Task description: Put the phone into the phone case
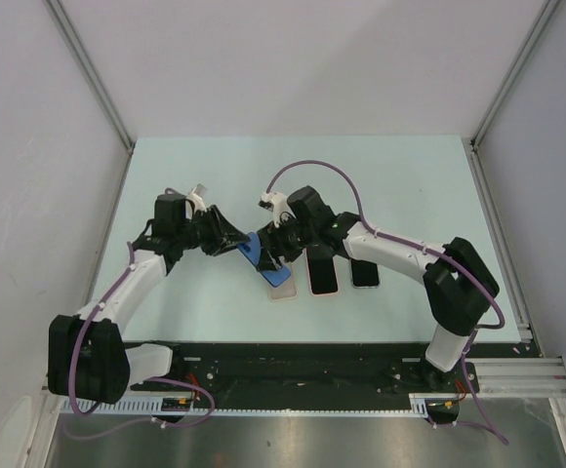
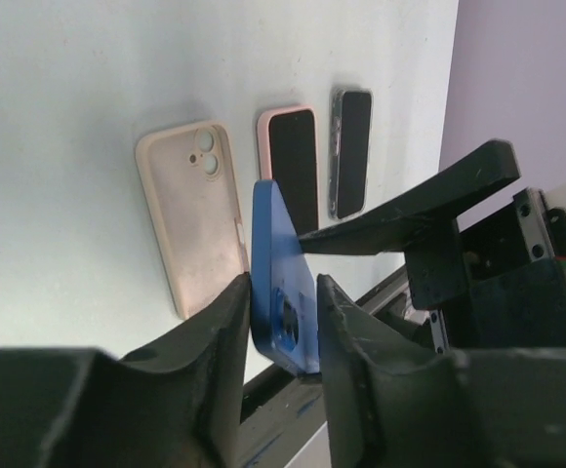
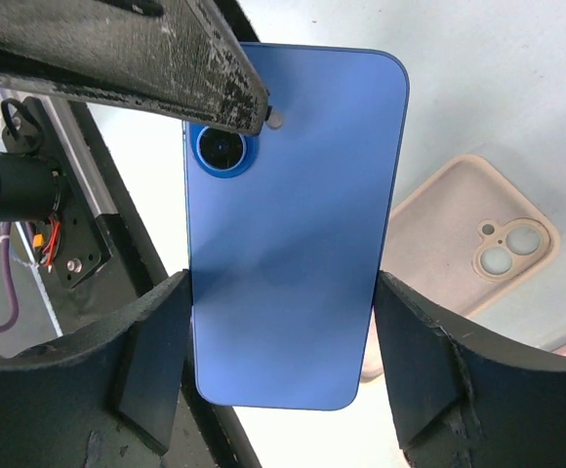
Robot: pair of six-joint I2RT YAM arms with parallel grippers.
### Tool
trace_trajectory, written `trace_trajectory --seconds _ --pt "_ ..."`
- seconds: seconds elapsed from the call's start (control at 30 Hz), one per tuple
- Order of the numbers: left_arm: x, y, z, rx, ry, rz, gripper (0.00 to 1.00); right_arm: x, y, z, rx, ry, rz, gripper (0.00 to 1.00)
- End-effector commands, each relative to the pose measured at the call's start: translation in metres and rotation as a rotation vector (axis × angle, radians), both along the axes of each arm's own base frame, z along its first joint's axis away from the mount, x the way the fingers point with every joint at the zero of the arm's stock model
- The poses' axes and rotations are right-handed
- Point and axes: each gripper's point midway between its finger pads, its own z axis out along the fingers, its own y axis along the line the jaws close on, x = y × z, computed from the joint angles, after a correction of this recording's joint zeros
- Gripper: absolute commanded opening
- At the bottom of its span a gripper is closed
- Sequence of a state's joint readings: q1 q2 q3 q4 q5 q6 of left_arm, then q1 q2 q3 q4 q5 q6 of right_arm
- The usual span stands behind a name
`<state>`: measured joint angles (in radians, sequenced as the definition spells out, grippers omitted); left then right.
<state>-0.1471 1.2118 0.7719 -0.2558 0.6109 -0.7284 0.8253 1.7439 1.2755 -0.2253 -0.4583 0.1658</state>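
A blue phone [image 1: 252,250] is held on edge above the table, between both grippers; it also shows in the left wrist view [image 2: 281,263] and, back side with camera ring, in the right wrist view [image 3: 293,224]. My left gripper [image 1: 237,243] [image 2: 283,292] is closing on its camera end, fingers at front and back. My right gripper [image 1: 269,252] [image 3: 281,292] is shut on its two long edges at the other end. The empty beige-pink phone case [image 1: 283,289] [image 2: 190,214] [image 3: 468,253] lies on the table just below, inside facing up.
A phone in a pink case [image 1: 322,275] [image 2: 293,166] and a black phone [image 1: 364,273] [image 2: 351,151] lie screen up to the right of the empty case. The black rail [image 1: 293,356] runs along the table's near edge.
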Motion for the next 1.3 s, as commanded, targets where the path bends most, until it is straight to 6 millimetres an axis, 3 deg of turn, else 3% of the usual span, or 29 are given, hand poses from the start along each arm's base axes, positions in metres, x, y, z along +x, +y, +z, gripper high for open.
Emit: trace_trajectory --seconds 0.0,0.2,0.27,0.33,0.43,0.7,1.27 --pt "-0.005 -0.005 0.005 -0.045 -0.028 -0.044 0.33 0.007 0.007 0.041 0.076 -0.107 -0.031 0.41" --pt "-0.013 -0.015 0.01 -0.136 -0.022 -0.082 0.1 0.011 0.003 0.037 0.017 -0.154 -0.09 0.54" --pt "-0.013 -0.018 0.009 -0.163 -0.005 -0.083 0.01 0.01 0.003 0.038 -0.006 -0.182 -0.112 0.63" --pt "-0.013 -0.018 0.009 -0.169 0.004 -0.076 0.0 0.015 -0.001 0.037 -0.039 -0.217 -0.163 0.74" --pt "-0.008 -0.014 0.009 -0.146 -0.002 -0.046 0.0 0.016 -0.007 0.038 -0.096 -0.276 -0.234 0.81" --pt "-0.002 -0.007 0.012 -0.109 0.002 0.017 0.0 0.004 -0.002 0.04 -0.227 -0.499 -0.316 0.82" --pt "0.003 -0.002 0.034 -0.146 0.003 0.121 0.0 -0.012 0.02 0.005 -0.365 -0.659 -0.321 0.59"
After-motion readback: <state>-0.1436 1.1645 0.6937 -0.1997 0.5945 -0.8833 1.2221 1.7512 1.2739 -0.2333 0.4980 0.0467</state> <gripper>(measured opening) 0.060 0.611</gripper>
